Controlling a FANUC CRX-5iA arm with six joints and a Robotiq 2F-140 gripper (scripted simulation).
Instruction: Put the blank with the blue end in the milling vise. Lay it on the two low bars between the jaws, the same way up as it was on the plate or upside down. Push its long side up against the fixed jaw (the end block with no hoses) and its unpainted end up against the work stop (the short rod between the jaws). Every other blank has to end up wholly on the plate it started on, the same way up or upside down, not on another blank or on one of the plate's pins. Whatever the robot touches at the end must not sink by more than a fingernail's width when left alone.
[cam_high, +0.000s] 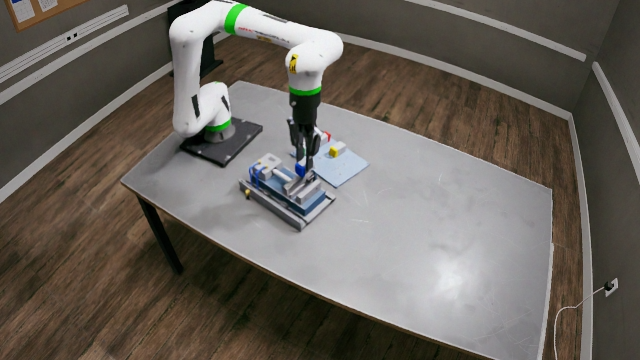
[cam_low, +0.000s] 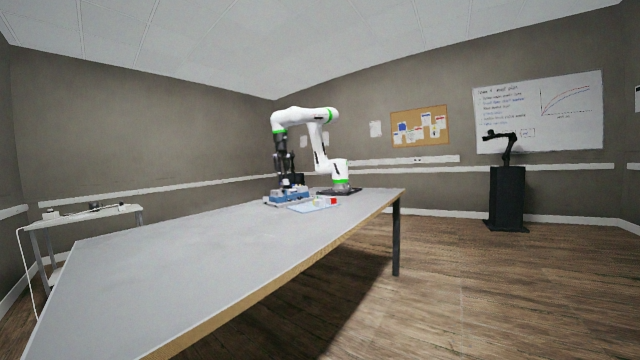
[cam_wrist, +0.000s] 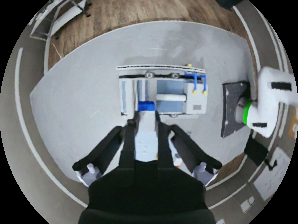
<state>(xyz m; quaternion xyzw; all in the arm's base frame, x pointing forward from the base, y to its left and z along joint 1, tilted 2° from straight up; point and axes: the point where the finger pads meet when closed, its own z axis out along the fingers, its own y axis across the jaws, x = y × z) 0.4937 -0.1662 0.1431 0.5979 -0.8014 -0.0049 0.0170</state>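
Note:
My gripper (cam_high: 306, 150) is shut on the blank with the blue end (cam_high: 300, 168) and holds it in the air, blue end lowest in the top view. The blank hangs just above the milling vise (cam_high: 286, 190), over the gap between the jaws. In the wrist view the blank (cam_wrist: 147, 137) runs between my fingers with its blue end (cam_wrist: 148, 104) pointing at the vise (cam_wrist: 162, 90). The hose-side block (cam_high: 265, 170) is at the vise's left end and the fixed jaw (cam_high: 309, 192) at its right end. I cannot make out the work stop.
The light blue plate (cam_high: 336, 165) lies just behind the vise, with a yellow-ended blank (cam_high: 337, 149) and a red-ended blank (cam_high: 326, 135) on it. The robot base (cam_high: 220, 135) stands at the table's back left. The arm and vise also show far off in the exterior view (cam_low: 287, 192).

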